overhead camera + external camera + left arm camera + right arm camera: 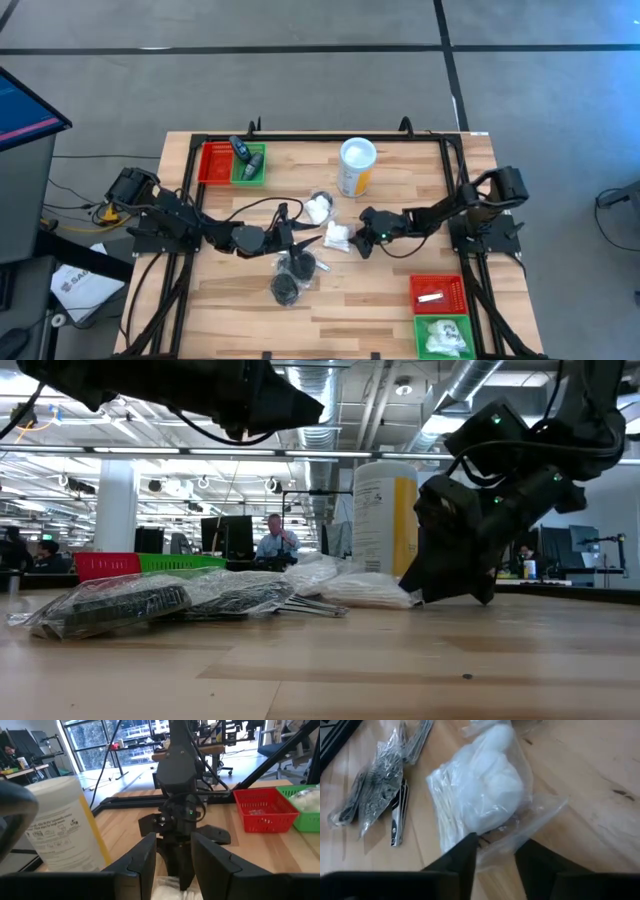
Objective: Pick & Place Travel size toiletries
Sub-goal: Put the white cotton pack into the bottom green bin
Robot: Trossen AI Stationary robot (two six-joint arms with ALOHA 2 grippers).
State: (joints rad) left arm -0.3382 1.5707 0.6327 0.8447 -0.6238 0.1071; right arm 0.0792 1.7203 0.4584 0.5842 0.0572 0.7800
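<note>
A white packet (482,790) in clear wrap lies on the table, a second white packet (320,208) just beyond it. My right gripper (500,845) is tilted down at the first packet's near edge, open, one finger on each side of the loose wrap. Dark pucks in clear wrap (120,603) (298,265) lie flat toward the table's near side, with a silvery tube (397,817) beside them. My left gripper (175,855) hovers level above the table to the packets' left (292,236), open, with nothing between its fingers. My right gripper comes at the packet slanting down from the table's right, its fingers (467,852) straddling the clear wrap's loose edge (495,845). The packet lies flat on the table. I cannot tell whether the fingers touch the wrap.
A tall white and yellow canister with a white lid (355,165) stands behind the packets. Red and green bins sit at the far left (232,163) and near right (440,310). Bare wood lies along the table's near edge.
</note>
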